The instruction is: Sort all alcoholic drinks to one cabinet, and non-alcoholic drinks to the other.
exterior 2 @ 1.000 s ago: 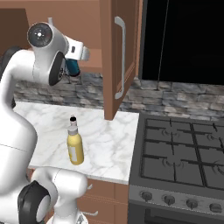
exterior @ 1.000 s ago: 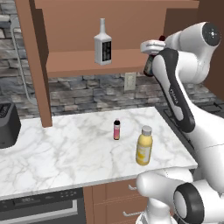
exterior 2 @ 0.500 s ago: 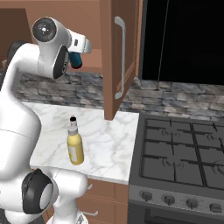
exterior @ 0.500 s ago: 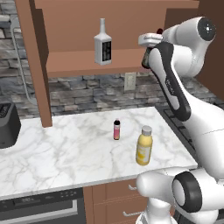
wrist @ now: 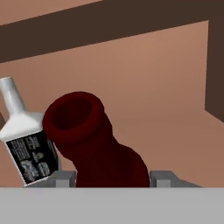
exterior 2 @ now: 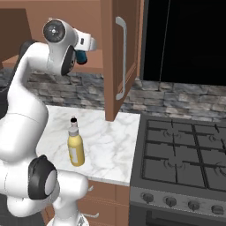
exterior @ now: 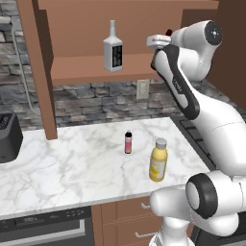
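One alcoholic drink, the whitish square bottle (exterior: 113, 49), is already standing on the cabinet shelf (exterior: 91, 68) in the upper middle of the left base frame, while the pink bottle (exterior: 128, 142) and the yellow juice bottle (exterior: 158, 160) are waiting on the worktop (exterior: 72, 163) at lower centre. You are carrying the gripper (exterior: 161, 40) high at upper right. In the right base view, the yellow juice bottle is sitting at lower left by the open cabinet door (exterior 2: 120, 53). In the hand view, the gripper is clamping the dark-red bottle (wrist: 96, 144) at centre, facing the shelf. I judge two non-alcoholic drinks are remaining.
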### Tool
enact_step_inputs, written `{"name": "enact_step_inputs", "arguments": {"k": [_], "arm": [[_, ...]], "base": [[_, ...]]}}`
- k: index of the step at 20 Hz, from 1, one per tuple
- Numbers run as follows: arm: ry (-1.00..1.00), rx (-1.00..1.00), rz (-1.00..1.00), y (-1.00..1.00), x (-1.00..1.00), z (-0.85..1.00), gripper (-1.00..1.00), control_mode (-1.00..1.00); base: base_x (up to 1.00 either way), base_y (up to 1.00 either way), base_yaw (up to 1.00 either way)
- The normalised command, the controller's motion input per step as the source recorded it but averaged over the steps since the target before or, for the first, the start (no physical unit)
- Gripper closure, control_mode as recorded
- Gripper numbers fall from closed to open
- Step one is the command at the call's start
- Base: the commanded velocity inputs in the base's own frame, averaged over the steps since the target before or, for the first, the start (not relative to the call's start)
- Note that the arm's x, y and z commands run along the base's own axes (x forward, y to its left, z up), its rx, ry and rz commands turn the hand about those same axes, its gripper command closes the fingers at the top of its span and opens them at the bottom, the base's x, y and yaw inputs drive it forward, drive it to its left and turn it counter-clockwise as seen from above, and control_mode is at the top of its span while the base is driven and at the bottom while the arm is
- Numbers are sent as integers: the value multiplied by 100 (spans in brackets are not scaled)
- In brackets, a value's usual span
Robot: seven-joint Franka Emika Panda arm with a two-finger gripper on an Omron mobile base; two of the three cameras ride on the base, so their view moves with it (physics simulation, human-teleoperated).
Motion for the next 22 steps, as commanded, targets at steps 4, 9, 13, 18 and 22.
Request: {"name": "enact_step_inputs", "arguments": {"k": [4, 9, 13, 18, 22], "arm": [[0, 0, 0, 0, 49, 0, 100, -100], [2, 0, 0, 0, 50, 0, 100, -100], [10, 0, 0, 0, 59, -1, 100, -100], [8, 0, 0, 0, 55, -3, 100, -100], [4, 0, 0, 0, 51, -4, 100, -100]], "base": [[0, 0, 0], [0, 0, 0], [0, 0, 0], [0, 0, 0], [0, 0, 0]]}}
